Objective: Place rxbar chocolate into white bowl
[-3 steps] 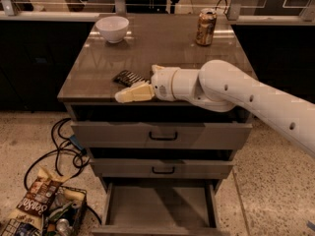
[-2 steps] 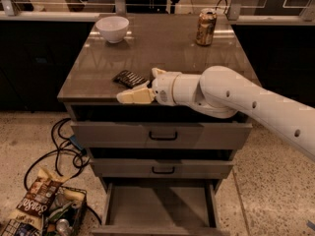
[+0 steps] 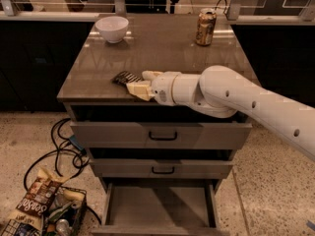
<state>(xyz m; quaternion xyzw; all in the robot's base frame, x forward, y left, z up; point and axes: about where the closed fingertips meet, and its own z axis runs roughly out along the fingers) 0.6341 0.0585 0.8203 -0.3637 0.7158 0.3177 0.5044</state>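
The rxbar chocolate (image 3: 125, 77), a flat dark bar with pale lettering, lies near the front left edge of the brown cabinet top (image 3: 162, 53). My gripper (image 3: 138, 81) reaches in from the right at the bar's right end. Its cream fingers (image 3: 138, 89) stand apart, one behind the bar's end and one in front of it. The bar rests on the top. The white bowl (image 3: 111, 28) stands empty at the back left corner, well beyond the bar.
A tall tan drink can (image 3: 205, 27) stands at the back right. Below the top are drawers; the bottom drawer (image 3: 157, 205) is pulled open. On the floor at the left lie cables (image 3: 64, 151), a chip bag (image 3: 37, 198) and a basket of items.
My gripper has barely moved, but its fingers have come closer together around the bar's right end. The bar, bowl and can have not moved.
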